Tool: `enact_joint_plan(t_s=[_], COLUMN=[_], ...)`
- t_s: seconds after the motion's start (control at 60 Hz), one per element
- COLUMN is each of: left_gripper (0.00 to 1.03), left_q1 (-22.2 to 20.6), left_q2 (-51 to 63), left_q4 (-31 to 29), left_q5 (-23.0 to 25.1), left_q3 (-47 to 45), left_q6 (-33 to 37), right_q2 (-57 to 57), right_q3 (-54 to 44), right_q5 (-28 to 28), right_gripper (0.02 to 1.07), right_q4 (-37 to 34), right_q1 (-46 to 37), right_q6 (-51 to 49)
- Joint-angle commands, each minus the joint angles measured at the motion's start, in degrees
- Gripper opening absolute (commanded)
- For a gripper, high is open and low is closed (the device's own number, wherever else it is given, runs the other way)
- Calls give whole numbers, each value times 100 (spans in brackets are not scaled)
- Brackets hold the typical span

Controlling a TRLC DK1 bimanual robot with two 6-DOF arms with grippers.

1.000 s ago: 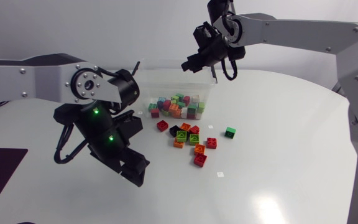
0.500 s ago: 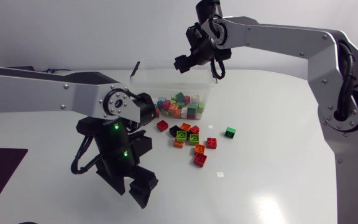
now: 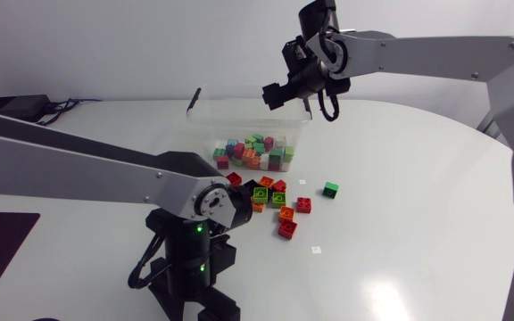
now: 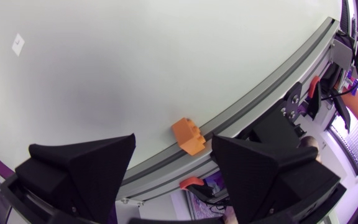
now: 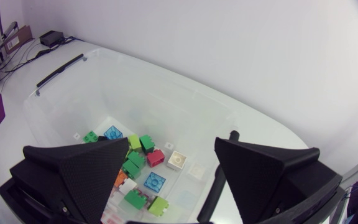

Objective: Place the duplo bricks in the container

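Container: clear plastic tub (image 3: 205, 100) on the far side of the white surface (image 3: 400, 223), with mixed coloured duplo bricks (image 5: 143, 163) inside.
Loose bricks: red, orange, green and black cluster (image 3: 275, 201) just in front of the tub, with a lone green brick (image 3: 330, 189) beside it.
Right end effector (image 5: 171, 147): spread wide, empty, above the tub.
Left end effector (image 4: 173, 142): spread wide, empty, near the surface's front edge, with an orange brick (image 4: 188, 135) ahead of it.

Bright, even light falls from overhead. The glossy white table (image 3: 418, 178) shows a soft glare patch near its front edge; the small coloured plastic bricks (image 3: 286, 229) cast faint shadows.
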Motion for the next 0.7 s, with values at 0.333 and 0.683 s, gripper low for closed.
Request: enact_joint_plan(t_s=[0.333,0.683], left_gripper=[81,72], left_q1=[-169,-388], left_q2=[571,826], left_q4=[-92,-110], left_q5=[315,455], left_q3=[-234,-304], left_q6=[-197,-197], right_q2=[-1081,-1802], right_q3=[-1201,-2062], right_q5=[39,-31], right_gripper=[102,102], right_q4=[316,589], right_q1=[-291,-528], right_q6=[89,10])
